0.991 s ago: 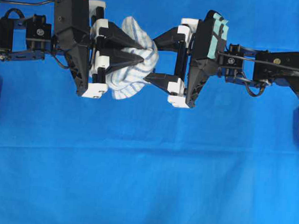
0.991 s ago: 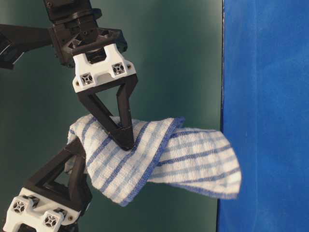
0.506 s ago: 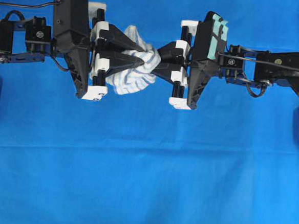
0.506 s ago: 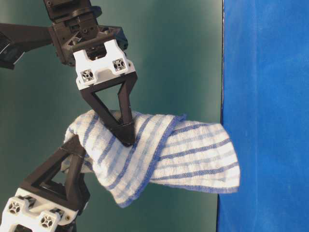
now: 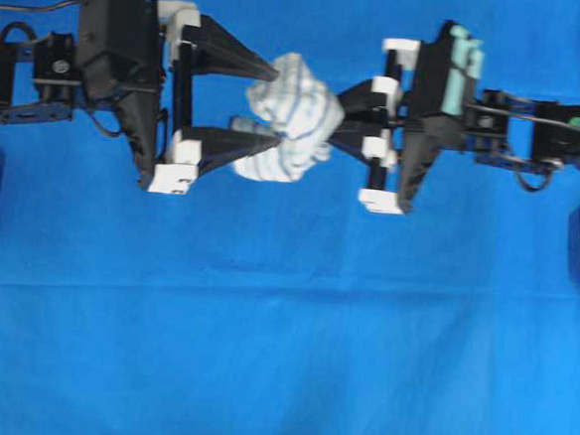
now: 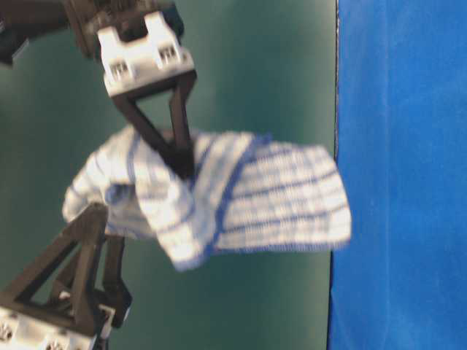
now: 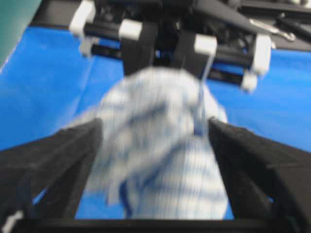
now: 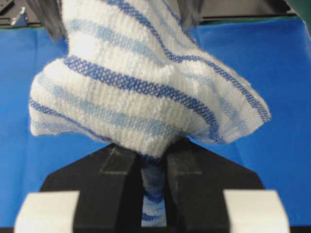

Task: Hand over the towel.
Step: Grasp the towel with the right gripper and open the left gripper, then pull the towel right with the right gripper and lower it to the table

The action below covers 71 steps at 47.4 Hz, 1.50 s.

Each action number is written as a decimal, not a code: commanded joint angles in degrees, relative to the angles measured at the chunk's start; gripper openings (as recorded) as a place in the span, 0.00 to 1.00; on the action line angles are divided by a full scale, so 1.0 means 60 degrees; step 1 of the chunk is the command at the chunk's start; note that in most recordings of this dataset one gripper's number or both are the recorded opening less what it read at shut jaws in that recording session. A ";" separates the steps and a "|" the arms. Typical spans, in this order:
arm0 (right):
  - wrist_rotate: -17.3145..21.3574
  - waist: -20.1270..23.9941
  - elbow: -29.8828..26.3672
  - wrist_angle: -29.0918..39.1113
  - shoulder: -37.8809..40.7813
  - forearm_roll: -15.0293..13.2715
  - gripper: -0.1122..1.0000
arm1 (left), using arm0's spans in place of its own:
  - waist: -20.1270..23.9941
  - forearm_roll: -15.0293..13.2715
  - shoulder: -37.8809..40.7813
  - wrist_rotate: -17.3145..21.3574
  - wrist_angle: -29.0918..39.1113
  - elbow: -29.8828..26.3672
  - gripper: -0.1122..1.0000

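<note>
The towel hangs bunched in mid-air above the blue sheet, between the two grippers. The right gripper has its jaws clenched on one end of the towel; in the right wrist view the cloth is pinched in the narrow gap between the two black fingers and billows out above them. The left gripper has its jaws released and spread wide, one finger at the towel's upper left edge and one across its middle in the overhead view. Part of the bunched cloth sits between those spread fingers; whether it touches them I cannot tell. In the left wrist view the towel fills the space between the two dark fingers, blurred. In the table-level view it droops sideways from the upper gripper.
</note>
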 commanded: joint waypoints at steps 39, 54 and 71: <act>0.0220 0.0015 0.1523 0.0190 -0.2329 0.0205 0.20 | -0.0220 -0.0015 -0.1875 0.0073 -0.0396 0.1377 0.91; 0.0190 -0.0161 -0.0161 0.2168 0.0513 0.0190 0.20 | -0.0220 -0.0015 -0.1875 0.0088 -0.0513 0.1362 0.91; 0.0117 -0.0176 -0.1157 0.3457 0.3428 0.0161 0.20 | -0.0278 -0.0015 -0.1846 0.0103 -0.0527 0.1362 0.91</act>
